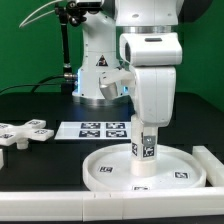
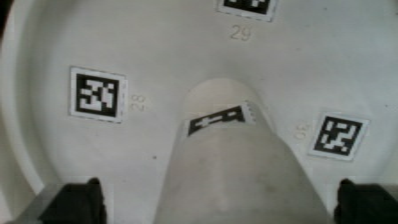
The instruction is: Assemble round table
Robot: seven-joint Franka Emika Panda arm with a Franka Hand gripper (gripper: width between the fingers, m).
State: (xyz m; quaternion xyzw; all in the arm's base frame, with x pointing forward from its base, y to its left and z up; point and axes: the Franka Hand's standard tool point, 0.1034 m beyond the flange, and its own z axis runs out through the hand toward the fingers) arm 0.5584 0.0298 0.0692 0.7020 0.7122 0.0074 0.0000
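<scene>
The step in hand looks like seating the short cylindrical leg (image 1: 145, 160) into the middle of the large rimmed round disc (image 1: 100, 172), which lies in the lower centre of the exterior view. The leg stands upright there, with its lower end at or just above the disc's floor. The gripper (image 1: 146, 133) comes straight down over it.

In the wrist view the leg (image 2: 231, 160) runs up the middle of the frame between two dark fingertips (image 2: 80, 200) in the lower corners. The fingers straddle the leg, but they stand slightly off and do not yet press on it.

To do this well, the arm should probably keep the leg plumb and centred on the disc's hub. It should turn or press along the leg's own axis, with no sideways push that could slide the loose disc.

The cross-shaped foot piece (image 1: 25, 131) lies well apart at mid-left, untouched. The marker board (image 1: 105, 128) sits just behind the disc.
</scene>
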